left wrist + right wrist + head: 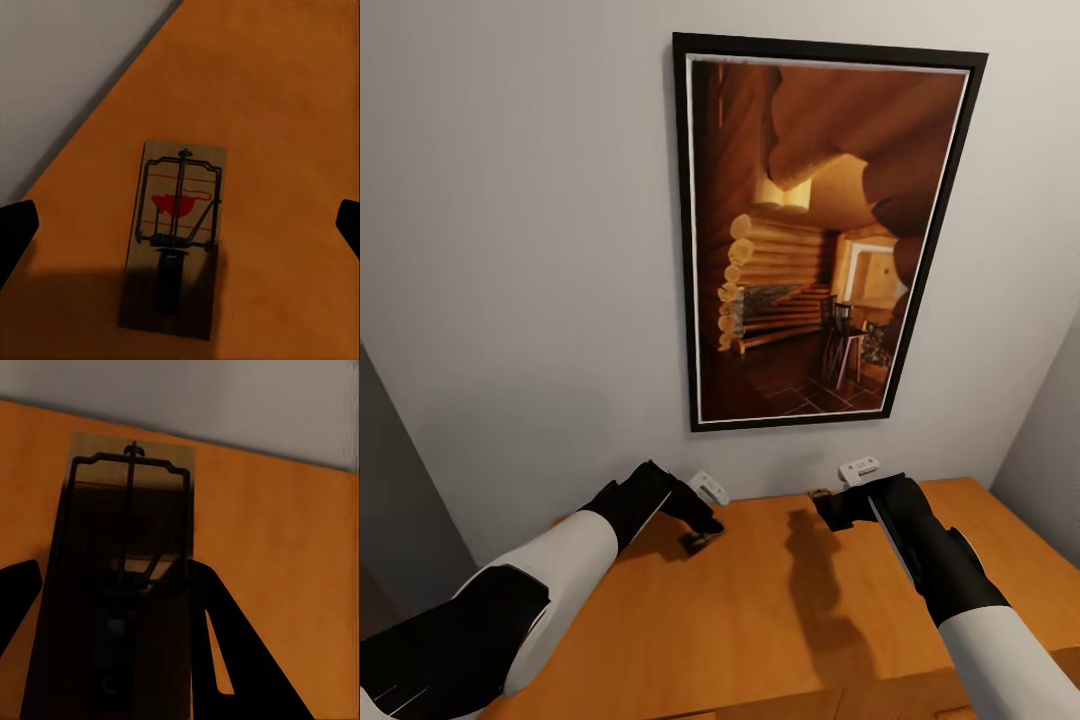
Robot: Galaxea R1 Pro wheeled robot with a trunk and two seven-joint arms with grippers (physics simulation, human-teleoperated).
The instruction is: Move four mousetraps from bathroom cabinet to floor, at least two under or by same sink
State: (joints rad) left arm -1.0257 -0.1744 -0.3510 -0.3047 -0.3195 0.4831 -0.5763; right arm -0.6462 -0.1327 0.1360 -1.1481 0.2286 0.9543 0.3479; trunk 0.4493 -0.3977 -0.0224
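Black-framed picture of a log-cabin interior (pixel 822 235) hung on a plain pale grey wall (pixel 520 250); two small white wrist cameras on my own arms low beneath it; soft, even light.

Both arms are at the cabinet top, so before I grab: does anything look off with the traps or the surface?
Nothing stands out. One mousetrap lies flat on the cabinet top between the open left gripper's fingertips, wire intact. The right gripper sits over another mousetrap, flat but in deep shadow.
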